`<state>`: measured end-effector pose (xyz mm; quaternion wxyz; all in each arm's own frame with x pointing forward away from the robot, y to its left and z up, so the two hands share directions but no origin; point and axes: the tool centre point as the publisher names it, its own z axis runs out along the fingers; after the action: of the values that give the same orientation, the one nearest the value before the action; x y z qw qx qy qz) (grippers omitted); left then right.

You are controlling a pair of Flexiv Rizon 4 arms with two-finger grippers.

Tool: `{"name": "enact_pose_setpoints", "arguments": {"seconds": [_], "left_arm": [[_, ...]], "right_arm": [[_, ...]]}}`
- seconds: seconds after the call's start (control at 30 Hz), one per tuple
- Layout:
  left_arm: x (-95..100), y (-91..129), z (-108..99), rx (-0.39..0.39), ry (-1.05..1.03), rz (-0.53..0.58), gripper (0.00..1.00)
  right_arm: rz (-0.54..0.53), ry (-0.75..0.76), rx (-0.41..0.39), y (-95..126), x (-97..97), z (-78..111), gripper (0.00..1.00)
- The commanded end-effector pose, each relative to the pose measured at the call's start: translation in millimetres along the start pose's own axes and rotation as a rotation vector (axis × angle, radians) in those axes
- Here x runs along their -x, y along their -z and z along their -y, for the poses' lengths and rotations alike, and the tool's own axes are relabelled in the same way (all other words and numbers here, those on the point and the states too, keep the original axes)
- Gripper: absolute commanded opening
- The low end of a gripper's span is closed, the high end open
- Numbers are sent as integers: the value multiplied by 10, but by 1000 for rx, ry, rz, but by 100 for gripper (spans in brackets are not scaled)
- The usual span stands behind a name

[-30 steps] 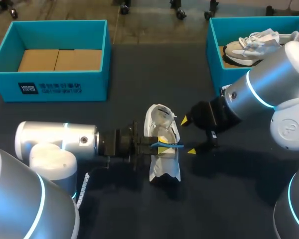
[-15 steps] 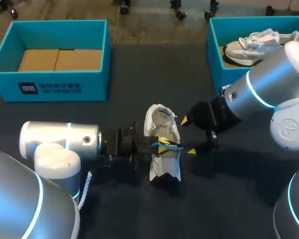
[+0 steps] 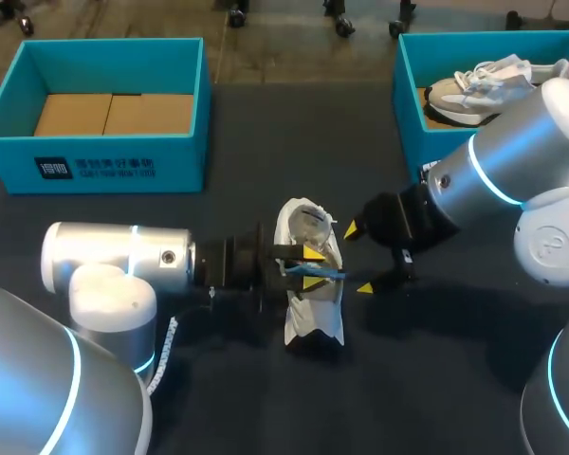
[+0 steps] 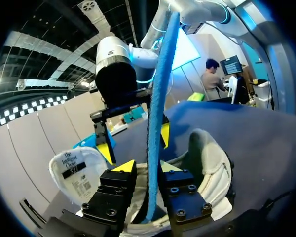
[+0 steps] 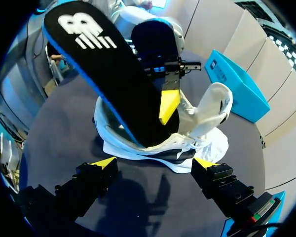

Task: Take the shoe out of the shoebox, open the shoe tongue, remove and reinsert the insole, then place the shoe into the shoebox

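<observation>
Dark table (image 3: 408,379) carries two teal boxes: left shoebox (image 3: 95,163), white print on its side, cardboard (image 3: 114,114) inside; right shoebox (image 3: 408,104) holds a second shoe (image 3: 484,85), partly cut off by the right arm (image 3: 512,161). White shoe (image 3: 313,322) lies mid-table. Insole (image 5: 113,84), blue-edged, black face with a white logo, stands up out of it, between the opening fingers of the left gripper (image 3: 311,268). Right gripper (image 3: 358,259) is spread wide, just beside the shoe, apart from it. Tongue tag (image 4: 71,170) print is partly legible.

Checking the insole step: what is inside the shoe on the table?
The lower end of the insole sits in the shoe, between the opening fingers of the left gripper; the rest sticks out. The shoe's walls hide its tip.
</observation>
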<state>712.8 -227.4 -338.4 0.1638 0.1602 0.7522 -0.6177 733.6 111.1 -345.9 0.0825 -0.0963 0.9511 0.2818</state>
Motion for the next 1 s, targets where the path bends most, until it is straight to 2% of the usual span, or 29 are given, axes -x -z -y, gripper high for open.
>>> {"name": "enact_pose_setpoints", "arguments": {"seconds": [0.03, 0.43, 0.53, 0.7, 1.0], "left_arm": [[-10, 66, 99, -1, -5, 4, 31], [-55, 193, 281, 3, 4, -4, 34], [-99, 219, 294, 12, 15, -14, 0], [-167, 216, 242, 17, 15, -36, 0], [-205, 142, -10, 14, -68, -79, 0]], "right_arm": [[1, 1, 0, -3, -7, 0, 100], [1, 1, 0, -3, -7, 0, 100], [1, 1, 0, -3, -7, 0, 100], [1, 1, 0, -3, -7, 0, 100], [1, 1, 0, -3, -7, 0, 100]]}}
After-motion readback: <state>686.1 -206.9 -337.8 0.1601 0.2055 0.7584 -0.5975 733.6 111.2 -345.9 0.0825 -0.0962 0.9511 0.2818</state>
